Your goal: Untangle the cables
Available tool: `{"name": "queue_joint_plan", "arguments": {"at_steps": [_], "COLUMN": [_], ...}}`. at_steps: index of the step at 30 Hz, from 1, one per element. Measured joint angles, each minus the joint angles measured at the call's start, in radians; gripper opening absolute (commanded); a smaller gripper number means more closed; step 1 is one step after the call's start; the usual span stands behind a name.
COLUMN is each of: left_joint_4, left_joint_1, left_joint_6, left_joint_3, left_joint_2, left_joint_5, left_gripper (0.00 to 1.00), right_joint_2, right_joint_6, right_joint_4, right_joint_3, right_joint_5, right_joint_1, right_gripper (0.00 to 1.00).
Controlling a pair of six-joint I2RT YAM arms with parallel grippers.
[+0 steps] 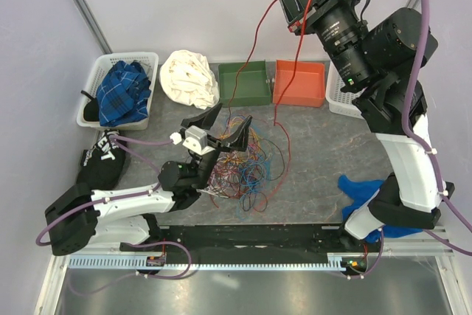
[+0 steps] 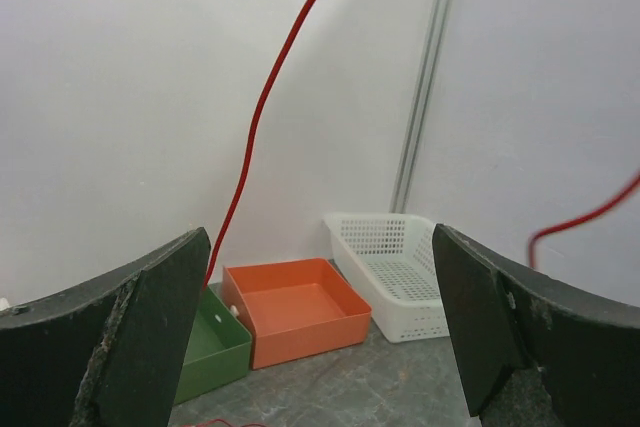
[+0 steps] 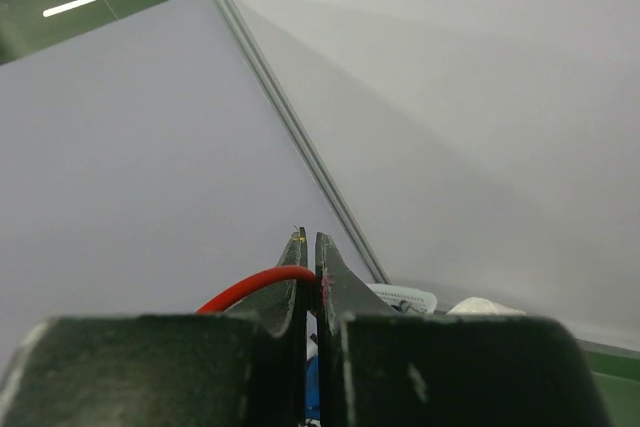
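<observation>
A tangle of thin cables (image 1: 243, 164) in red, orange, yellow, blue and green lies in the middle of the table. My left gripper (image 1: 219, 127) is open and empty, high above the tangle's left side; its fingers (image 2: 120, 327) frame the bins. My right gripper (image 1: 293, 1) is raised high at the back and is shut on a red cable (image 3: 250, 285). That red cable (image 1: 258, 31) hangs down in two strands to the tangle. It also crosses the left wrist view (image 2: 262, 107).
A green bin (image 1: 244, 82) and an orange bin (image 1: 299, 82) stand at the back. White baskets stand at back right (image 1: 338, 94) and back left (image 1: 99, 82), the left one holding blue cloth. A white cloth (image 1: 189, 77), a soft black item (image 1: 103, 158) and a blue cloth (image 1: 365, 191) also lie here.
</observation>
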Motion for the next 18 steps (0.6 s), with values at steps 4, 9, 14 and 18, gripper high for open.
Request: {"name": "queue_joint_plan", "arguments": {"at_steps": [4,9,14,18], "left_joint_4": [-0.001,-0.003,0.003,0.001], "left_joint_1": [0.000,0.032,0.129,0.209], "left_joint_6": [0.083,0.166,0.157,0.104], "left_joint_3": [0.000,0.024,0.096,0.166], "left_joint_2": [0.000,0.001,0.024,0.104], "left_joint_5": [-0.011,-0.018,0.018,0.061], "left_gripper": [1.00,1.00,0.98,0.92], "right_joint_2": [0.000,-0.003,-0.019,-0.043], "right_joint_6": [0.026,0.048,0.064,0.080], "right_joint_4": [0.034,0.076,0.087,0.090], "right_joint_3": [0.007,0.013,0.010,-0.011], "right_joint_5": [-0.008,-0.018,-0.028,-0.047], "right_joint_1": [0.000,0.000,0.000,0.000], "right_gripper": [0.00,0.00,0.00,0.00]}}
